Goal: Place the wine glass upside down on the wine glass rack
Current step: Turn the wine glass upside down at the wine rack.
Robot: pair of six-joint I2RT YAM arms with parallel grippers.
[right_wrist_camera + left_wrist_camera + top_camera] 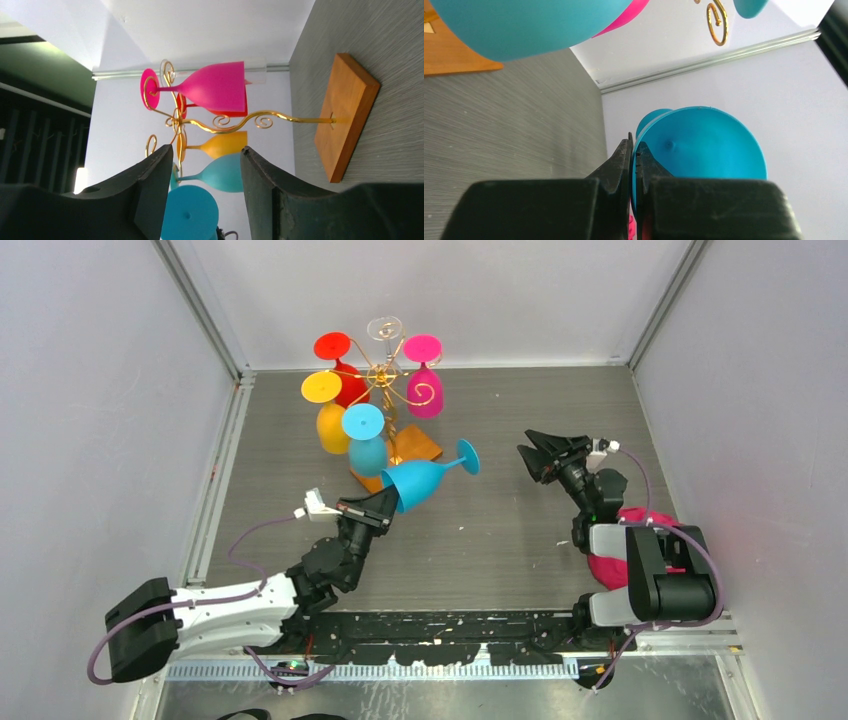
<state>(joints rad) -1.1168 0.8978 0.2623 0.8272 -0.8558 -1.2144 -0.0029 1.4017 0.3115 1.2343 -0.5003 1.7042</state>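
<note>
A blue wine glass [420,483] hangs tilted on its side above the table, its foot pointing right toward my right arm. My left gripper [385,508] is shut on the bowl's rim; in the left wrist view the thin blue wall [704,145] sits pinched between the fingers [621,160]. The wine glass rack [385,375], gold wire on an orange-brown wooden base [418,446], stands just behind the glass. My right gripper [535,462] is open, to the right of the foot. In its wrist view the blue foot [189,215] shows between and beyond the fingers, with the rack [235,122] farther off.
Several glasses hang upside down on the rack: red [345,375], yellow [330,420], teal [366,445], pink [425,385] and a clear one [384,330]. A pink object [608,568] lies by my right arm's base. Grey walls close in the table on three sides.
</note>
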